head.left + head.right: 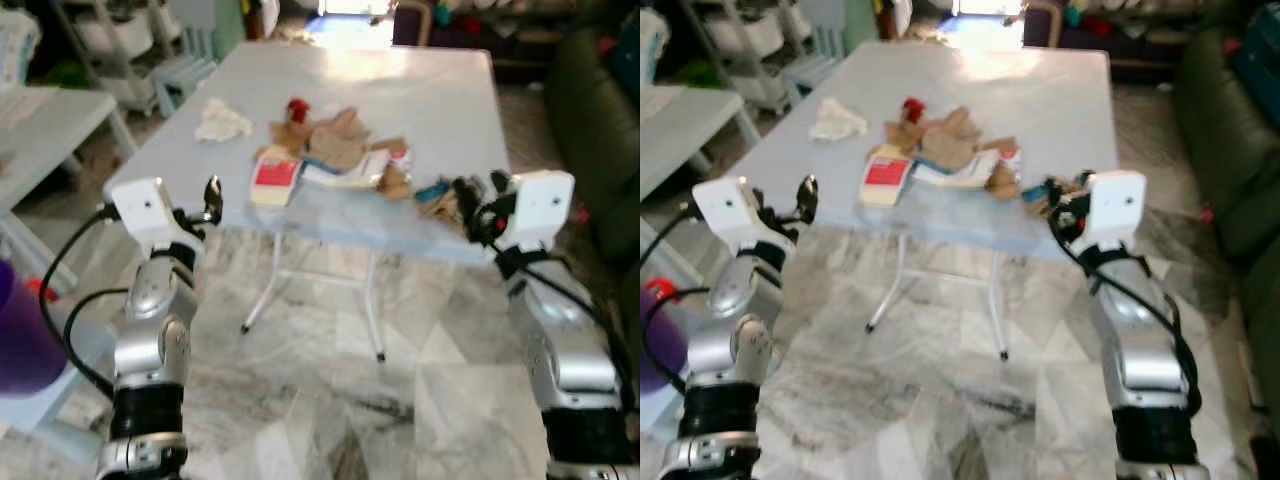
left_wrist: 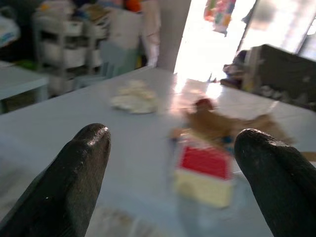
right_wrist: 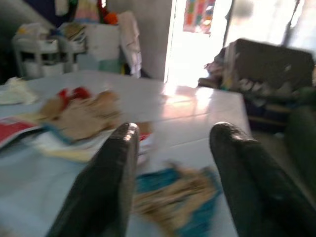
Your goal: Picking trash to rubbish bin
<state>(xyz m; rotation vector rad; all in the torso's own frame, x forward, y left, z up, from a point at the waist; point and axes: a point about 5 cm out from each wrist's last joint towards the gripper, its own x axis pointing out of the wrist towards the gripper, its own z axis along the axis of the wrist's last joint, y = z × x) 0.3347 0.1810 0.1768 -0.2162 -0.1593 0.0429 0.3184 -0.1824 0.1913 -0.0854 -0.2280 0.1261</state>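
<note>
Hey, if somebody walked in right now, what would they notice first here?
Probably the heap of trash in the middle of the pale blue table: brown paper, a red-and-cream packet, a white tissue farther left. Then both raised arms, the right gripper open over a blue-and-tan wrapper at the near edge.

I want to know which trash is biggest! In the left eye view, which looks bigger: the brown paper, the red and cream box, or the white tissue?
1. Brown paper
2. Red and cream box
3. White tissue; it lies farther back, so it may only look smaller.
</note>
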